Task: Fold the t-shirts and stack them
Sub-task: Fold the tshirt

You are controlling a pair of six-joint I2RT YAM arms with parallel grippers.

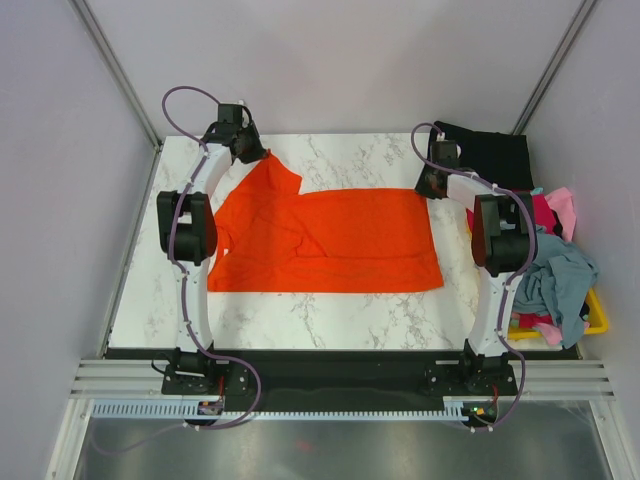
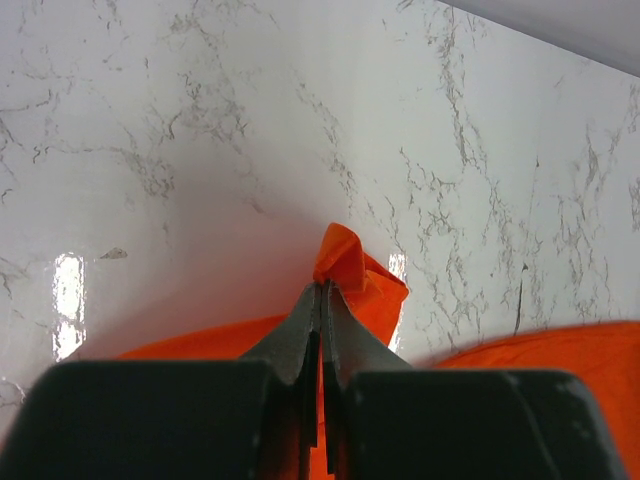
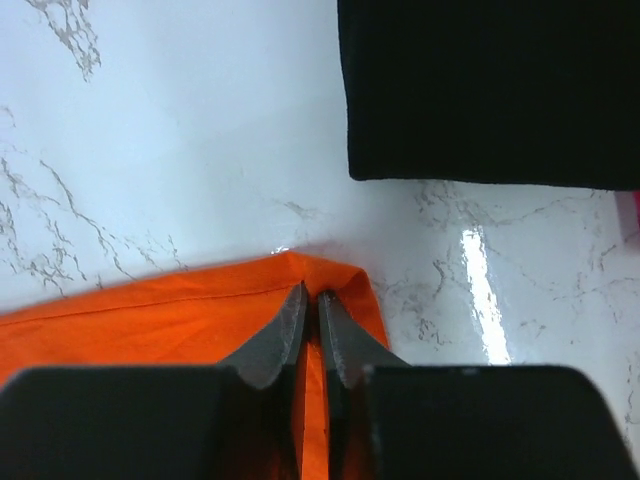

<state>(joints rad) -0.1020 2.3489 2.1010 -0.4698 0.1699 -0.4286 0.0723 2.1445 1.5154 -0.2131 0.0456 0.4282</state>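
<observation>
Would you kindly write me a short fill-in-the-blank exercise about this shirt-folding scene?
1. The spread t-shirt pinched by the left gripper and right gripper is ____.
2. The folded shirt beyond the right gripper is ____.
3. The crumpled clothes are heaped in a ____ bin.
Missing words: orange; black; yellow.
</observation>
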